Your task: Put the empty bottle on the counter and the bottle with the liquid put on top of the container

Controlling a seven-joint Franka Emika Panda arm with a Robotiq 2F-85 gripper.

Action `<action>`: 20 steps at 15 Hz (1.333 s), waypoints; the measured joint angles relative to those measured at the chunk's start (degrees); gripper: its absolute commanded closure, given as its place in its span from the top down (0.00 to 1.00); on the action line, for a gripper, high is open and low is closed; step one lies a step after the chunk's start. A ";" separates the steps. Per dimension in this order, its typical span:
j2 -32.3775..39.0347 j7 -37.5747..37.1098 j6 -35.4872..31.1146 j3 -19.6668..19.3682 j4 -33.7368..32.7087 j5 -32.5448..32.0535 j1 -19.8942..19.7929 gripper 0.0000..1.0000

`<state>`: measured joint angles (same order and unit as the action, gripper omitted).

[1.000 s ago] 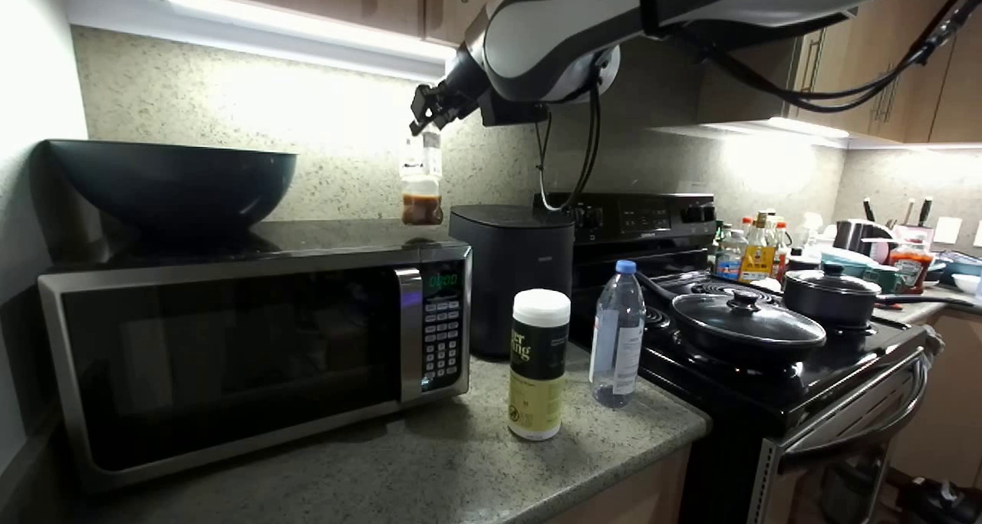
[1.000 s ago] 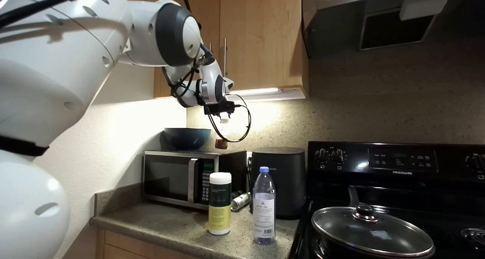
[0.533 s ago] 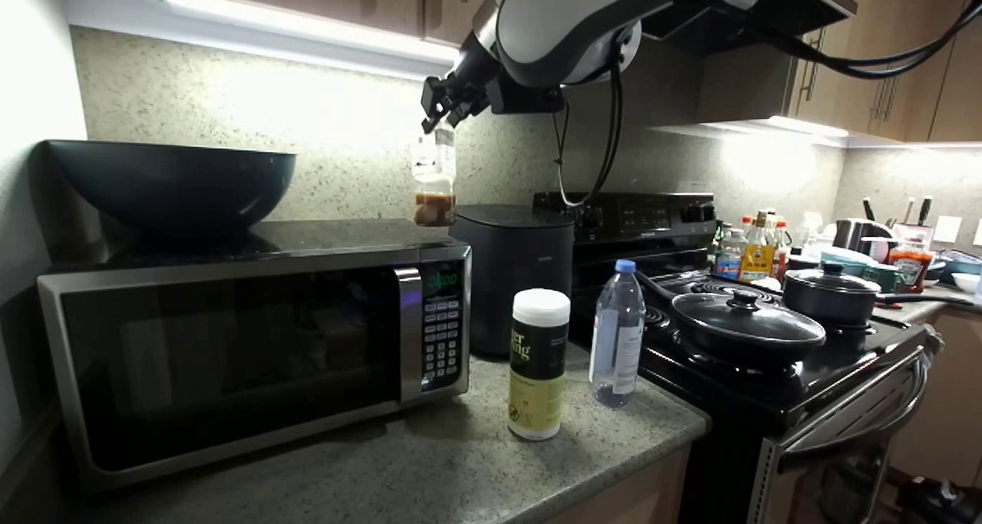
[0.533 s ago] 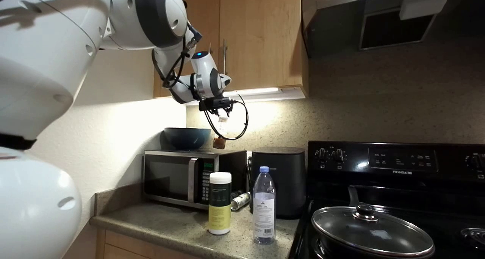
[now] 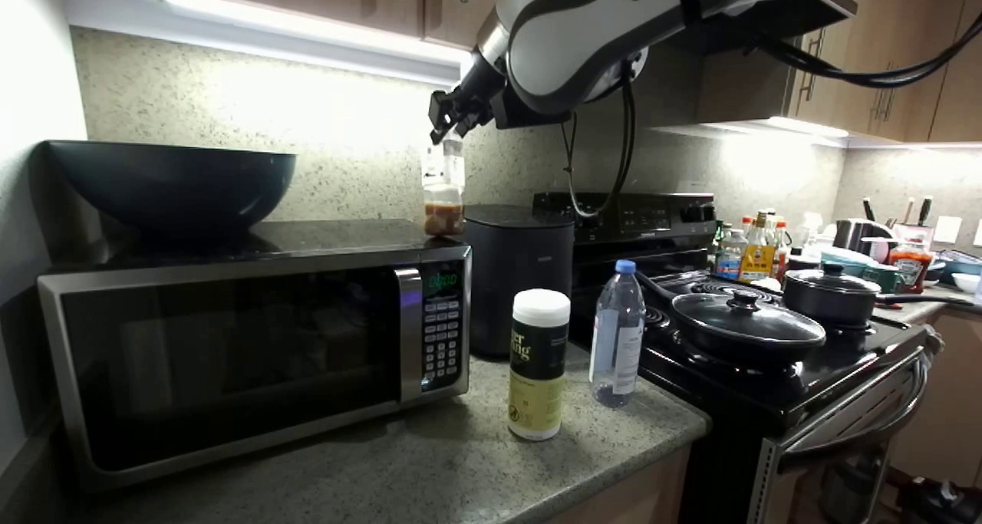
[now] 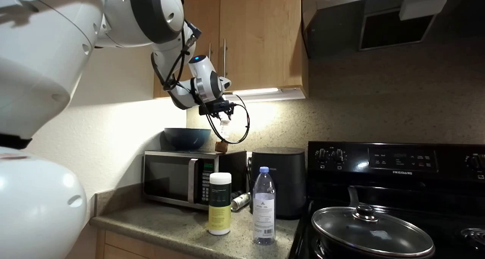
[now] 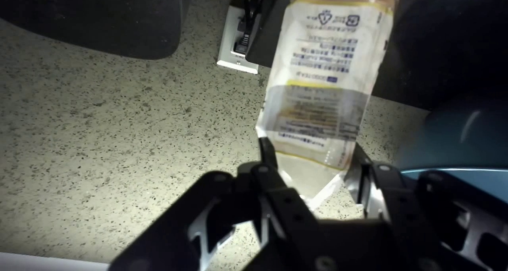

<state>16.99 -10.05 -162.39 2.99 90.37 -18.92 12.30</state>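
Adjoining stove (image 5: 725, 395), speckled counter (image 5: 430, 455) bears microwave (image 5: 230, 355).

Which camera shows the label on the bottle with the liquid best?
The wrist view: the label faces the camera, large, its printed lines visible though upside down. Both exterior views show the bottle with the liquid smaller, its label pale and unreadable.

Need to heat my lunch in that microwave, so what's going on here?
A robot arm is handling the bottle with brown liquid: its hand grips the upper part, and the base is near the top of the microwave; whether they touch, I can't tell. The empty blue-capped bottle stands upright on the counter beside the white-lidded container. The other bottle isn't on that container yet.
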 measured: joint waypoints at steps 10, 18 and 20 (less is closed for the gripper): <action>-12.09 -35.81 -2.56 -10.53 15.24 -27.34 8.79 0.43; -14.21 -38.71 -2.45 -10.78 17.50 -29.58 9.21 0.18; -14.01 -38.71 -2.45 -10.77 17.58 -29.58 9.20 0.18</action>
<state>2.98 -48.76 -164.84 -7.79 107.95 -48.50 21.50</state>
